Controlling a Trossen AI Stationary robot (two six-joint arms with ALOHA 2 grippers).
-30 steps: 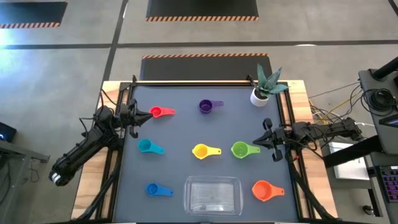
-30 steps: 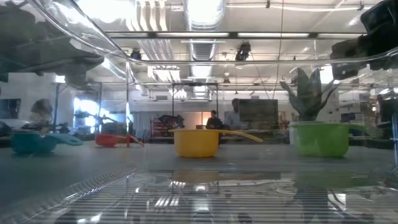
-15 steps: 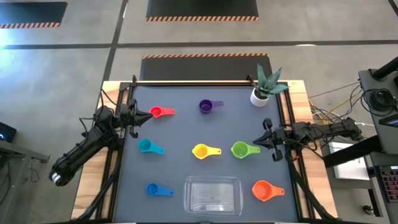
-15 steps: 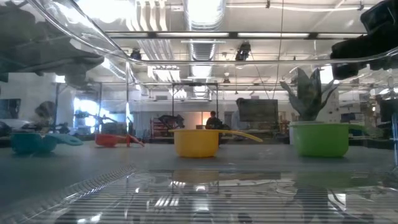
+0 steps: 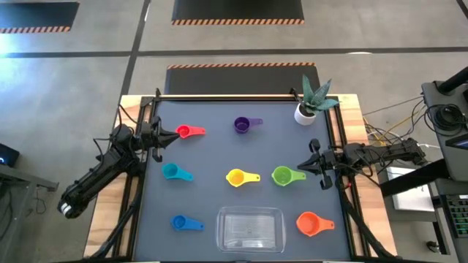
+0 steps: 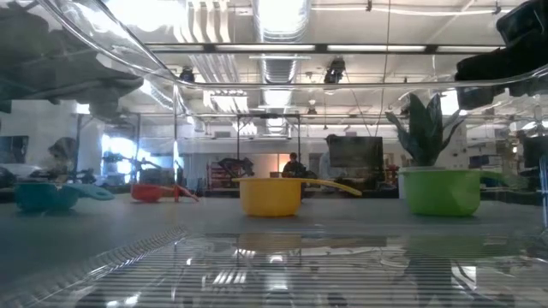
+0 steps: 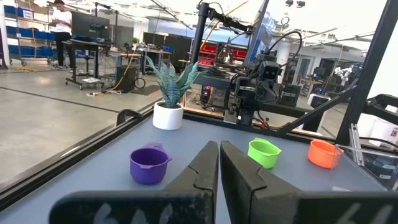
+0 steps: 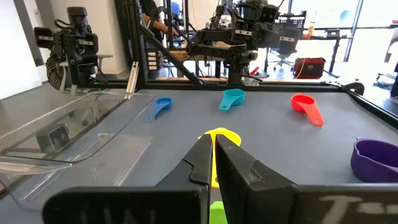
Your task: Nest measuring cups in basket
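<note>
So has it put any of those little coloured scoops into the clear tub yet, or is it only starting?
Only starting. Nothing looks done: the clear plastic rectangular tub is empty. Nothing is in hand: the left tool and right tool are shut, holding nothing, at the table's sides. All seven scoops are left, from the red plastic scoop to the orange plastic scoop.

The dark worktop [image 5: 212, 157] carries 7 cups, all apart: red [image 5: 186, 132] and purple [image 5: 243, 125] at the far side, teal [image 5: 172, 172], yellow [image 5: 237, 177] and green [image 5: 283, 175] across the middle, blue [image 5: 180, 222] and orange [image 5: 310, 223] near the front. Between those 2 sits the clear basket [image 5: 251, 229]. A white plant pot [image 5: 305, 113] stands in the far right corner.
</note>
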